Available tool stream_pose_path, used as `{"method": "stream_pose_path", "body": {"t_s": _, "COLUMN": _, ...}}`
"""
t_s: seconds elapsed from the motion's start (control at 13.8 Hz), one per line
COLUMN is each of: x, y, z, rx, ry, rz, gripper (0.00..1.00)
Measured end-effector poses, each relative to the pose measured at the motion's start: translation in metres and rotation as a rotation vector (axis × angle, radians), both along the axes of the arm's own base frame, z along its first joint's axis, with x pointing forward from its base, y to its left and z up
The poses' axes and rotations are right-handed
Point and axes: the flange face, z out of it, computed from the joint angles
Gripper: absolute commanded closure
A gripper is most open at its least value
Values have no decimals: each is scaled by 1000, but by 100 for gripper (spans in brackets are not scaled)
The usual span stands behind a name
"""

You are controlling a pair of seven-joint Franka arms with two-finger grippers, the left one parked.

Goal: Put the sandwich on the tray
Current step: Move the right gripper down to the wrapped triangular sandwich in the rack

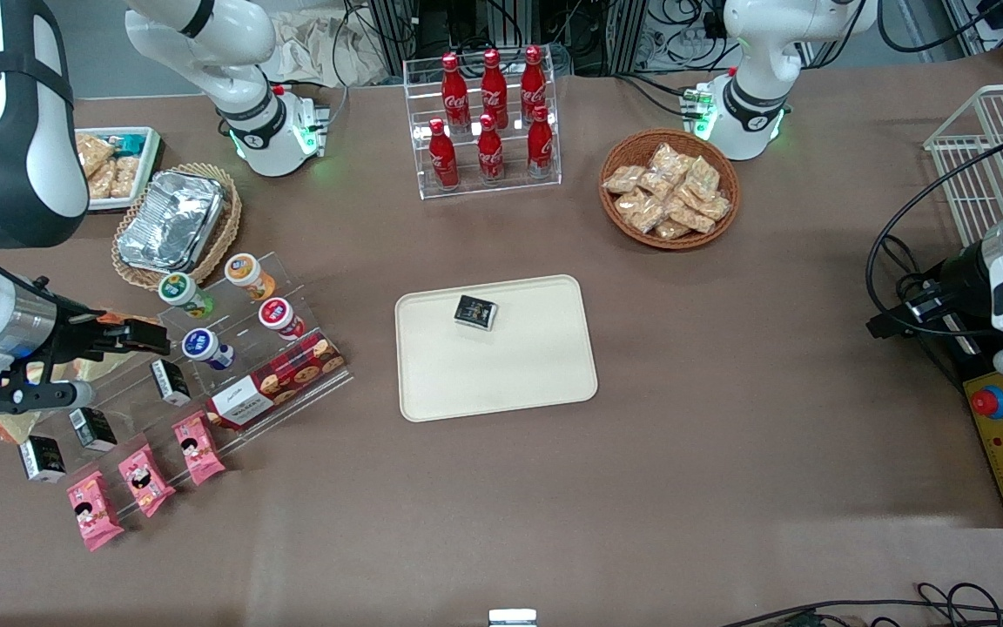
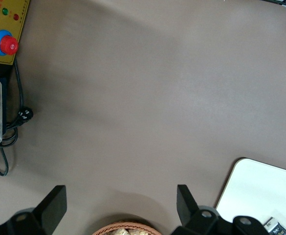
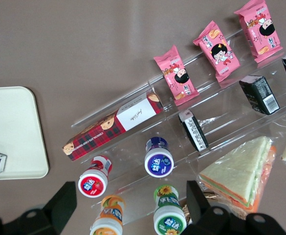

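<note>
Sandwich sits by the acrylic rack, well apart from tray; we see gripper above rack, fingers spread, empty.

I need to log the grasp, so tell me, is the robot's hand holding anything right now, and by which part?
Nothing is held. The hand hangs open above the clear display rack, with the wrapped sandwich lying beside it, untouched. The tray carries only a small black packet.

Acrylic rack well below gripper; tray approach bare.
</note>
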Motion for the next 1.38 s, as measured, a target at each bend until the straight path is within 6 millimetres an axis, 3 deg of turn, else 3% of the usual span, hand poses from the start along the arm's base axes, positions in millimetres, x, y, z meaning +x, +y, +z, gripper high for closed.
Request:
{"method": "stream_pose_path", "body": {"t_s": 0.58, "x": 1, "y": -5, "z": 2, "rx": -1, "ry": -4, "rz": -8, "gripper": 0}}
{"method": "stream_pose_path", "body": {"t_s": 0.73, "x": 0, "y": -30, "z": 3, "rx": -3, "ry": -5, "rz": -48, "gripper": 0}}
{"method": "stream_pose_path", "body": {"t_s": 1.09, "x": -15, "y": -131, "z": 14, "rx": 1, "ry": -20, "rz": -128, "gripper": 0}}
{"method": "stream_pose_path", "body": {"t_s": 1.38, "x": -25, "y": -180, "z": 10, "rx": 8, "ry": -14, "rz": -155, "gripper": 0}}
